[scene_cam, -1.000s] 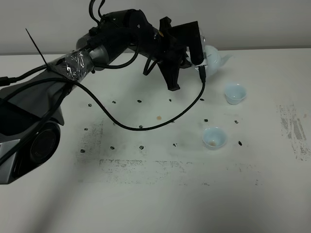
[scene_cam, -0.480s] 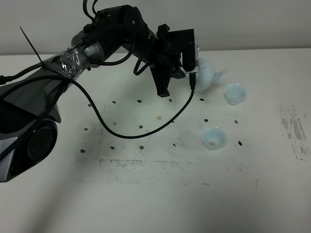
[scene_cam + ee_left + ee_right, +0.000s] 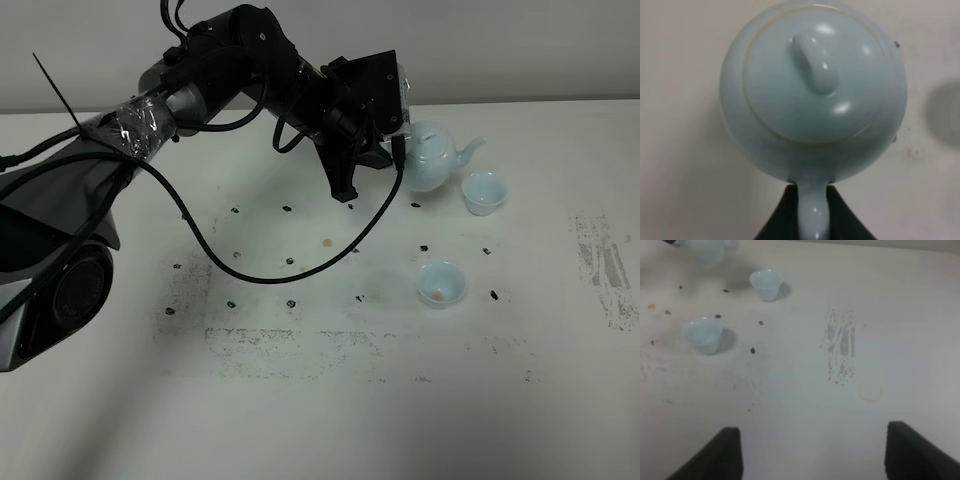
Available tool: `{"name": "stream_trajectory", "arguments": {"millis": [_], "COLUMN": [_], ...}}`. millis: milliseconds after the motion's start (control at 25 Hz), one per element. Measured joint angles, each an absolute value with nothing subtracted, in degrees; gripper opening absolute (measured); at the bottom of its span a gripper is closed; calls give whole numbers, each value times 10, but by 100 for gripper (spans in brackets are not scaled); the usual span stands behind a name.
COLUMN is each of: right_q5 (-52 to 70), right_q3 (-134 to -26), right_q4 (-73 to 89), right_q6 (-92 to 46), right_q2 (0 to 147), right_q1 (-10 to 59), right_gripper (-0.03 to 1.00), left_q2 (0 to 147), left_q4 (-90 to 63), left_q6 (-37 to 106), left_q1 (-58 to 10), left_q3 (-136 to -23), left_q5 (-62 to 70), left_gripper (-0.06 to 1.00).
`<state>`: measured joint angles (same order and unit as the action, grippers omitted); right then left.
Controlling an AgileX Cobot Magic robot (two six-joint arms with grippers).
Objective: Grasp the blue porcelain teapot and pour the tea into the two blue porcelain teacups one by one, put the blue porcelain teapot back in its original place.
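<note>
Pale celadon-blue and glossy, the blue porcelain teapot [image 3: 432, 162] is held upright at about 1 o'clock in the air above the white table [image 3: 300, 420]. Its lid is on and its spout points toward 2 o'clock. The left gripper [image 3: 812, 205] meets it from the 9 o'clock side. In the left wrist view its dark fingers [image 3: 782, 220] pinch the thin loop handle between them. The pot's base does not touch the table.

The far teacup [image 3: 484, 192] sits just beside the teapot at its 4 o'clock, not touching it. The near teacup [image 3: 441, 284] stands well apart at the teapot's 6 o'clock, with a small brownish fleck inside. Both cups are upright. A small brown spot [image 3: 326, 242] marks the table at the teapot's 8 o'clock, among dark specks.

The right gripper [image 3: 817, 452] hangs above bare table near a grey scuffed patch [image 3: 841, 347], its claws spread wide with nothing between them.
</note>
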<state>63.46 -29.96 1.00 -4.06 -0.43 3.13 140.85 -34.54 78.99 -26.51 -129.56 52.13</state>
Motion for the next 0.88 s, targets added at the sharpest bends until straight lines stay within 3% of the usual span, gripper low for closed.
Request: {"name": "stream_trajectory", "arguments": {"millis": [880], "right_q5": [635], "right_q3": [-300], "right_q4": [11], "right_q6": [-41], "right_q2": [-4], "right_q1": [31], "right_gripper": [58], "left_q2": [1408], "left_q4": [-392], "left_q6": [815], "left_q1": [-235], "left_q3": [-1296], "left_q5": [571], "left_gripper": [0]}}
